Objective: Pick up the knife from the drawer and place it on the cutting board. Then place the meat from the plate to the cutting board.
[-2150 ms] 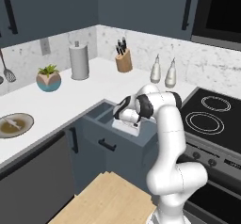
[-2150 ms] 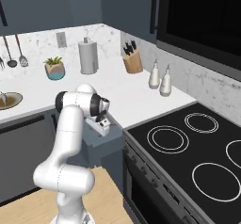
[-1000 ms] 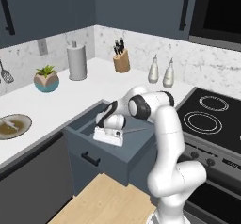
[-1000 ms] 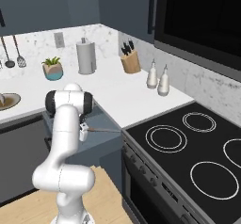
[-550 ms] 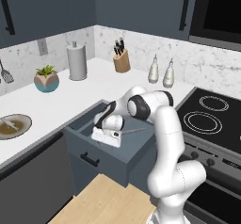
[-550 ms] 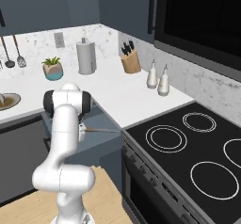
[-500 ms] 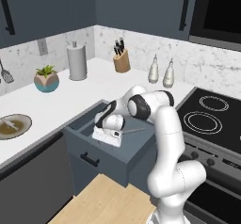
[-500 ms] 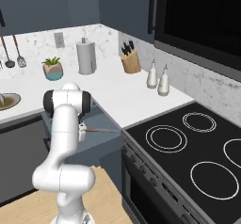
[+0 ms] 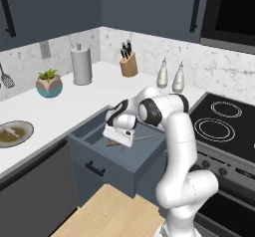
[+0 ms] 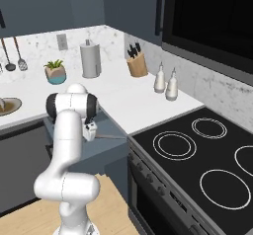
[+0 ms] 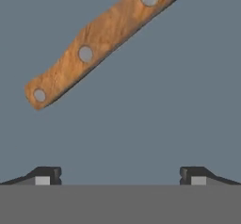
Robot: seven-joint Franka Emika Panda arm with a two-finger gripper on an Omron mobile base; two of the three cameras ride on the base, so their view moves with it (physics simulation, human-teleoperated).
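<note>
The white jointed arm is bending forward and down, its wrist pointing downward. The two-finger hand (image 11: 120, 175) is standing fully open, its dark fingertips (image 11: 44, 174) gripping nothing.

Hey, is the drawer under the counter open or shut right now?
Open. The drawer juts out from the cabinets, and the gripper hangs over its inside, where the knife lies on the bottom.

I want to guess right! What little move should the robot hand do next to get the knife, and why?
Probably slide a little toward the knife's wooden handle, then lower. The open gripper is inside the drawer, but the handle lies slanted ahead of the fingertips, not between them.
</note>
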